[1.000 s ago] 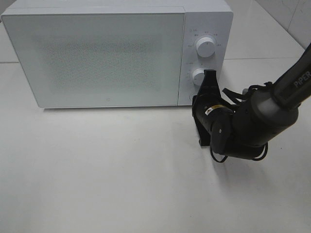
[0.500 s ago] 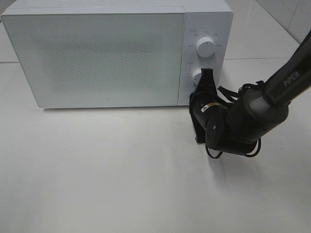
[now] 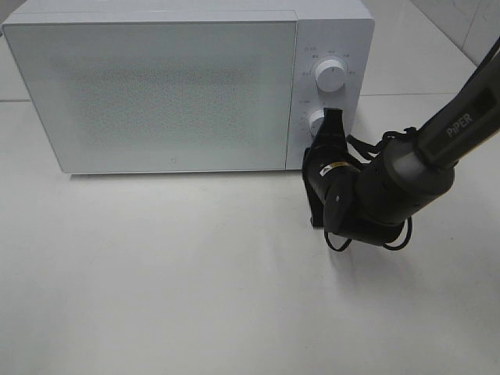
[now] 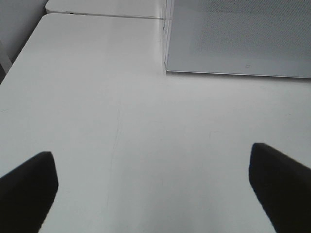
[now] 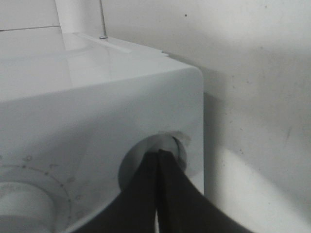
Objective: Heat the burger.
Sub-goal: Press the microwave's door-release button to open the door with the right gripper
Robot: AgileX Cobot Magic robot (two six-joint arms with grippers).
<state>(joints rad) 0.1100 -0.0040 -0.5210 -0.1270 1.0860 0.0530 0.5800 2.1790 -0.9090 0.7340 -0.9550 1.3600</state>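
Resting shut tips at the microwave's (image 3: pixel 332 23) lower knob (image 3: pixel 316 123), the right hand (image 3: pixel 334 117) could slip off or press it too lightly, leaving the door shut. The left hand (image 4: pixel 153 170) hangs spread over the table (image 3: pixel 195 297). The burger is unseen, presumably behind the closed door (image 3: pixel 156 86).

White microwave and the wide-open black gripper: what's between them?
Just bare white tabletop between white microwave and black left gripper, per the left wrist view.
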